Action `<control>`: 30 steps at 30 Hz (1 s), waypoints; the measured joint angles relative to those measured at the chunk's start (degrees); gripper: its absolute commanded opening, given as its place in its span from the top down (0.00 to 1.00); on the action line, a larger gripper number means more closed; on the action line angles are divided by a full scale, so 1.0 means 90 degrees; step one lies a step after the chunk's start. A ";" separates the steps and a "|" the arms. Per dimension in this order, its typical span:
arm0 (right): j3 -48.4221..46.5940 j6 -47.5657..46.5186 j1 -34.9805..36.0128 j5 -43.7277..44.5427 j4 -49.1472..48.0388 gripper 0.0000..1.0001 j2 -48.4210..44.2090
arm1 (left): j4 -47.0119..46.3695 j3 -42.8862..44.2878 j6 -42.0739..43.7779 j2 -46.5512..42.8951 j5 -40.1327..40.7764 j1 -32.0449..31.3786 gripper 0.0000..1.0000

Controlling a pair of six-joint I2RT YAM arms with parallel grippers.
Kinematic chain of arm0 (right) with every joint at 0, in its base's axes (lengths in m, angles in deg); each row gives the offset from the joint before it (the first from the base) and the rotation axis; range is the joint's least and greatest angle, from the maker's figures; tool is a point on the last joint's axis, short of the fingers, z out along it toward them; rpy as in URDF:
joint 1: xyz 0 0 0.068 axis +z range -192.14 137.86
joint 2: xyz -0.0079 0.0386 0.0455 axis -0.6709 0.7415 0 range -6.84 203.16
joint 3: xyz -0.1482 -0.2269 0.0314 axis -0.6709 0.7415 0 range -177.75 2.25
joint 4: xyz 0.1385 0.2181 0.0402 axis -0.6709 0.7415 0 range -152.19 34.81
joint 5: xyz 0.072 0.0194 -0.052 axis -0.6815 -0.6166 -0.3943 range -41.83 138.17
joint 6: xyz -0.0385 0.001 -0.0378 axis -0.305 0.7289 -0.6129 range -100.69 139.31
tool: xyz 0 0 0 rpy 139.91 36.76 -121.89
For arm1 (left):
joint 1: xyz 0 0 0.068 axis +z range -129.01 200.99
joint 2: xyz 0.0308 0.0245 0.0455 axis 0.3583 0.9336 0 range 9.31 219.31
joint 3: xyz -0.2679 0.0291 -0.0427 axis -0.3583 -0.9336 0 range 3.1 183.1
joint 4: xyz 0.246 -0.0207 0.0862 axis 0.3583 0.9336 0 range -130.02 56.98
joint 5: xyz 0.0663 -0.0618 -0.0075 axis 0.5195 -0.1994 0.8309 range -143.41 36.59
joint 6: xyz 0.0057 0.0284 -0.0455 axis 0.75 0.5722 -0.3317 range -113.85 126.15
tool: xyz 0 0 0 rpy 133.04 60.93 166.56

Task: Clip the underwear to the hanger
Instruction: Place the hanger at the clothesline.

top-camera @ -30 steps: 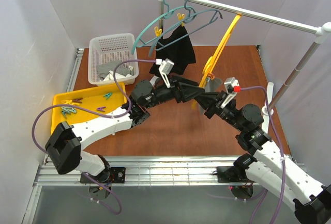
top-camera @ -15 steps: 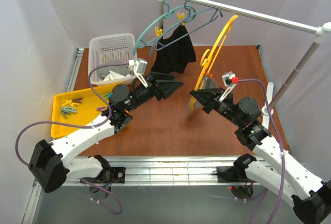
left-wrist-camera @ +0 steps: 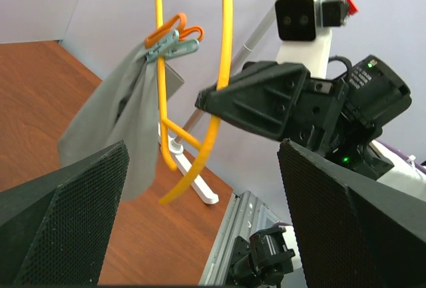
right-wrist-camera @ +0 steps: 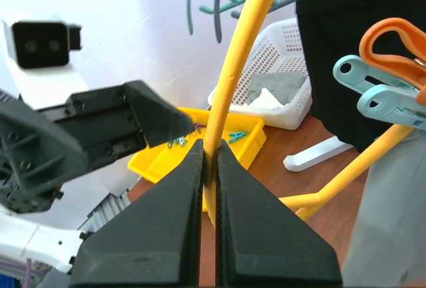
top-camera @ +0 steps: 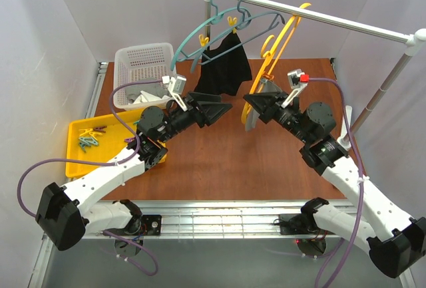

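The right gripper [top-camera: 253,106] is clamped on the hanger [top-camera: 283,35], jaws pressed together on one of its thin yellow rods and holding it up above the table [top-camera: 219,161]. The hanger tilts, its top end reaching the rail [top-camera: 319,16] – whether it rests on the rail I cannot tell.

The underwear [left-wrist-camera: 126,135] hangs from the hanger's other rod, pinned at its top by an orange clip [left-wrist-camera: 166,28] and a blue clip [left-wrist-camera: 174,50] set side by side. The grey cloth droops freely below them, clear of the table.

The left gripper [top-camera: 224,110] is near the hanger and points at it from the left – fingers [left-wrist-camera: 66,228] spread wide, nothing between them, touching nothing.

Behind, a black garment [top-camera: 226,65] hangs from a teal hanger [top-camera: 193,38] on the same rail. At the far left of the table stands a white basket [top-camera: 143,68] with grey and white cloth inside, and beside it a yellow tray [top-camera: 76,145] with a few loose clips.
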 measured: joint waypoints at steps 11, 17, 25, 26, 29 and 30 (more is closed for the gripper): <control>-0.0668 0.0296 -0.0971 -0.0250 0.0100 0.99 0.0670 | 0.0087 0.0000 -0.0053 0.0000 -0.0284 0.0226 0.17; -0.1188 0.0469 -0.1409 -0.0522 0.0092 0.99 0.1069 | 0.0080 0.0000 -0.0119 0.0000 -0.0374 0.0301 0.17; -0.1418 0.0648 -0.1860 -0.0845 0.0085 0.99 0.1566 | 0.0083 0.0000 -0.0129 0.0000 -0.0452 0.0347 0.17; -0.1426 0.0680 -0.1923 -0.0862 0.0083 0.99 0.1608 | 0.0083 0.0000 -0.0129 0.0000 -0.0457 0.0352 0.17; -0.1430 0.0719 -0.2113 -0.0942 0.0070 0.99 0.1671 | 0.0083 0.0000 -0.0129 0.0000 -0.0471 0.0376 0.17; -0.1438 0.0743 -0.2174 -0.0974 0.0061 0.99 0.1673 | 0.0083 0.0000 -0.0129 0.0000 -0.0471 0.0386 0.17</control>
